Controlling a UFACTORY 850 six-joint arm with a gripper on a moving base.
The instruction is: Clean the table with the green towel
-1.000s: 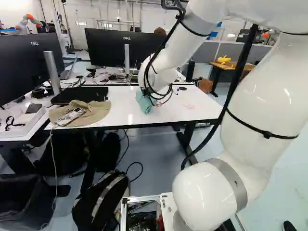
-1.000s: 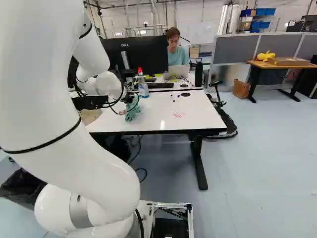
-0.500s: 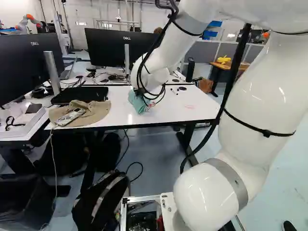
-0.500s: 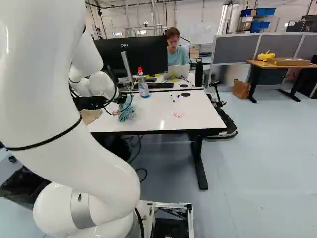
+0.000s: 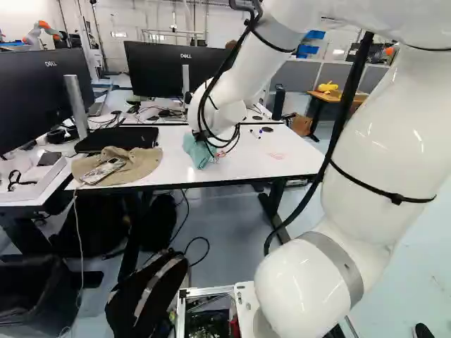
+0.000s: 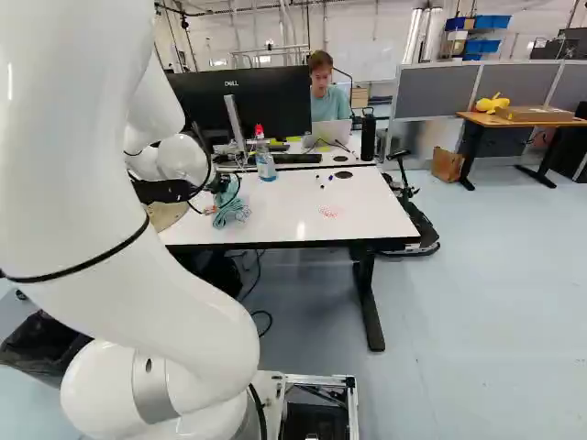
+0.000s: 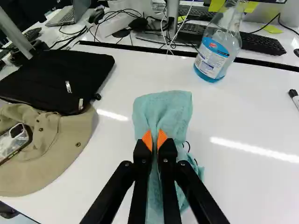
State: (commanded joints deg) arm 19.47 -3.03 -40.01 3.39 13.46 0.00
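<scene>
- Gripper (image 6: pixel 221 186): down at the white table (image 6: pixel 289 211), green towel (image 7: pixel 163 109) pinched between both fingers; in wrist view orange pads (image 7: pixel 161 139) press in on the cloth
- Towel: on tabletop, bunched, part flat ahead of the fingers, rest crumpled under and beside them
- Spray bottle (image 7: pixel 216 53): upright, blue liquid low inside, ahead of gripper and off to one side, near table's back edge, apart from towel
- Bucket hat (image 7: pixel 56 144): tan, on table, other side of towel from the marker (image 7: pixel 294 97), not touching towel
- Phone (image 5: pixel 104 170): lying on hat
- Laptop sleeve (image 7: pixel 51 79): black, flat, right by hat
- Red marks (image 6: pixel 330 212): on tabletop, right of towel in right base view, near front edge
- Monitor (image 5: pixel 158 70): black, behind the table, left of arm in left base view
</scene>
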